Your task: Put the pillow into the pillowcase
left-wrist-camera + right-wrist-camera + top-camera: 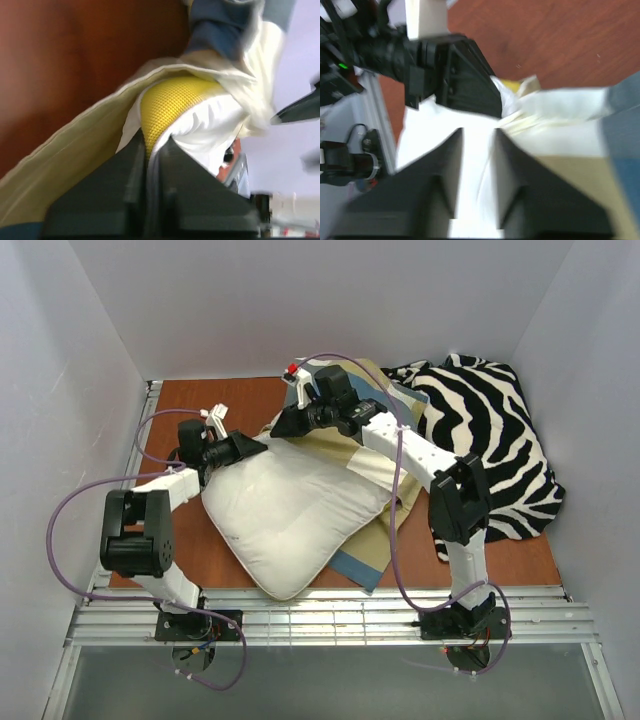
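Looks like the stuffing step has only just started: the pillow [290,510] lies on top of the pillowcase [365,565], with its far corner tucked under the case's edge. The left gripper [152,142] is clamped on that corner's yellow edge. The right gripper [478,136], just beside the same corner, has its jaws slightly parted. Both arms reach in well above the table and meet there. Next, I reckon the case mouth needs pulling over the pillow.

The left arm [135,530] and right arm [420,455] are white links joined by black housings, trailing purple cables [48,537]. Fingers [115,195] are black wedges; a red tab [292,368] shows.
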`<act>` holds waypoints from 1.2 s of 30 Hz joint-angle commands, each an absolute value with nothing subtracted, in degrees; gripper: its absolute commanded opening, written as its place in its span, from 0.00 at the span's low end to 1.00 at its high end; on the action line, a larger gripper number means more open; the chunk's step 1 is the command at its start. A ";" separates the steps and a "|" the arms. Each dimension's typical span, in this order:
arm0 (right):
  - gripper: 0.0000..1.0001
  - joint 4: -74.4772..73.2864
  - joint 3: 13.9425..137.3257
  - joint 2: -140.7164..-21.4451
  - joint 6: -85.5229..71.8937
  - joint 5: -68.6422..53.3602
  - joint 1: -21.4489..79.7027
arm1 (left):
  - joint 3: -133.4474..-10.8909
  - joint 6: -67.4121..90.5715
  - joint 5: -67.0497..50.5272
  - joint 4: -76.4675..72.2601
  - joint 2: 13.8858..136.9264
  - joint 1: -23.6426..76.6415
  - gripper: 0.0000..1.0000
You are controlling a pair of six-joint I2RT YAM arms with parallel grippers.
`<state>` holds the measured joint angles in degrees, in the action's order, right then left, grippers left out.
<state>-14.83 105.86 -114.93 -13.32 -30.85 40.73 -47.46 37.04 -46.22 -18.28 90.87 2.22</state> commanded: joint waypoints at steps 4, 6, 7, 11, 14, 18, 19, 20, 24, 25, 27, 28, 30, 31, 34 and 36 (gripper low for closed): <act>0.71 -19.56 103.28 -109.44 -8.45 -33.41 33.25 | -57.56 25.87 -34.18 2.35 95.28 -4.30 0.51; 0.76 -22.40 99.95 -102.68 -6.60 -32.87 29.64 | -60.19 17.54 -36.11 7.98 91.86 -3.96 0.62; 0.76 -23.98 93.23 -99.87 -6.33 -31.65 25.70 | -60.90 8.53 -36.56 9.91 90.37 -2.48 0.64; 0.75 -24.26 70.62 -81.09 -4.84 -28.40 17.59 | -61.09 -16.05 -29.84 20.80 81.93 9.20 0.79; 0.76 -25.04 56.98 -73.16 -5.27 -25.14 14.59 | -59.50 -20.47 -23.31 24.59 79.98 23.43 0.86; 0.79 -25.23 47.21 -69.61 -7.73 -22.77 11.61 | -59.24 -16.62 -14.82 23.04 82.44 37.85 0.98; 0.79 -25.14 46.15 -70.04 -8.17 -22.42 10.99 | -59.59 -15.92 -12.94 22.16 84.62 43.28 0.98; 0.80 -25.14 44.75 -70.48 -8.09 -22.59 10.64 | -59.50 -16.00 -11.27 21.28 85.60 45.59 0.98; 0.82 -24.35 43.68 -74.70 -8.52 -21.44 9.84 | -59.58 -15.73 -0.72 16.70 92.09 54.56 0.98; 0.82 -24.08 43.51 -75.66 -8.79 -21.53 9.84 | -60.46 -15.65 4.34 16.35 93.76 56.58 0.98; 0.83 -22.86 42.55 -77.43 -9.40 -22.32 9.84 | -62.13 -14.60 5.97 14.60 97.99 57.21 0.98; 0.82 -20.68 42.02 -77.78 -9.58 -22.59 9.84 | -62.23 -14.33 6.76 13.46 98.96 57.30 0.98; 0.79 -18.29 40.35 -78.48 -10.02 -24.77 9.93 | -63.62 -13.10 12.81 11.07 103.34 57.48 0.98; 0.77 -16.72 39.99 -79.70 -10.02 -25.39 9.93 | -64.24 -11.53 14.83 11.16 104.84 57.48 0.98; 0.71 -14.51 38.85 -81.64 -10.11 -25.93 10.02 | -63.46 -10.81 18.72 8.97 105.12 57.48 0.98; 0.70 -12.31 38.41 -82.35 -9.93 -26.01 10.46 | -63.46 -10.81 17.93 8.70 103.11 57.48 0.98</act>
<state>-17.63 39.22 -81.58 -9.87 -24.40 10.02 -62.83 -12.29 11.64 10.68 105.21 58.08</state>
